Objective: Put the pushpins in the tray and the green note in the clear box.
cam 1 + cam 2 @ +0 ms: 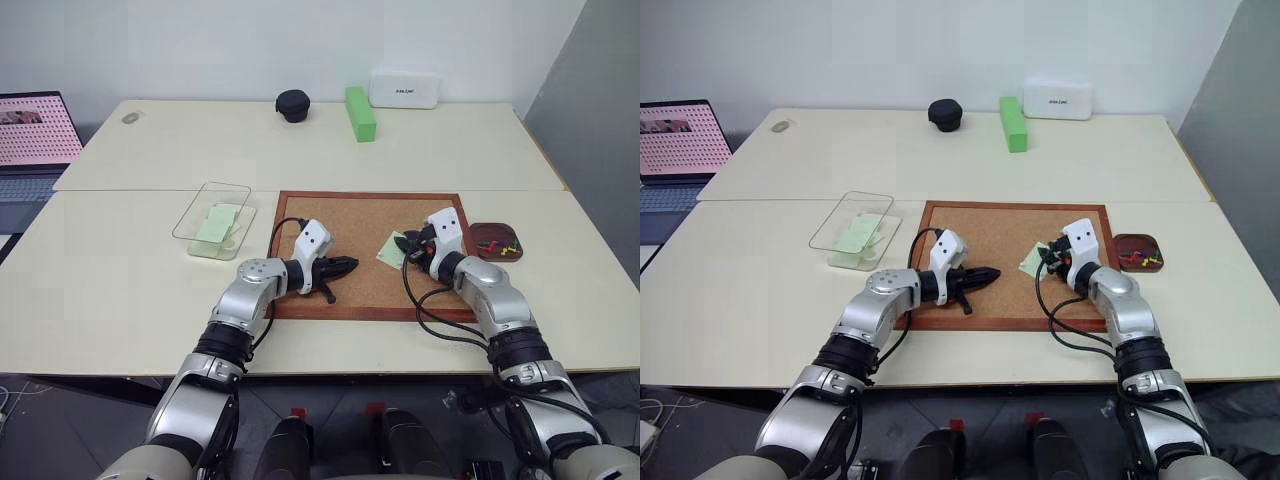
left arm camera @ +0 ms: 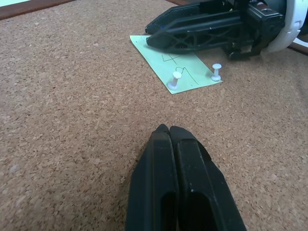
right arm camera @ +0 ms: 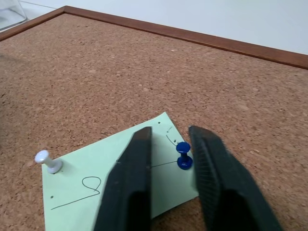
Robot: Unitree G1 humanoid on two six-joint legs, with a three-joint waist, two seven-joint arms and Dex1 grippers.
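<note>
Overhead, the right gripper [image 1: 409, 243] is hovering over the green note [image 1: 390, 250]. Closer, its wrist view is showing parted fingers flanking a blue pushpin [image 3: 183, 156]; the left gripper [image 2: 169, 131] is pressed together.

Two cream worktop [image 1: 130, 300] slabs butted together, seam running across. Plain white wall [image 1: 200, 40] behind, grey panel [image 1: 600, 120] on the right side. Dark floor [image 1: 60, 400] under the front edge. Laptop [image 1: 35, 140] with pink screen at far left edge. Even, soft indoor light, no hard shadows.
</note>
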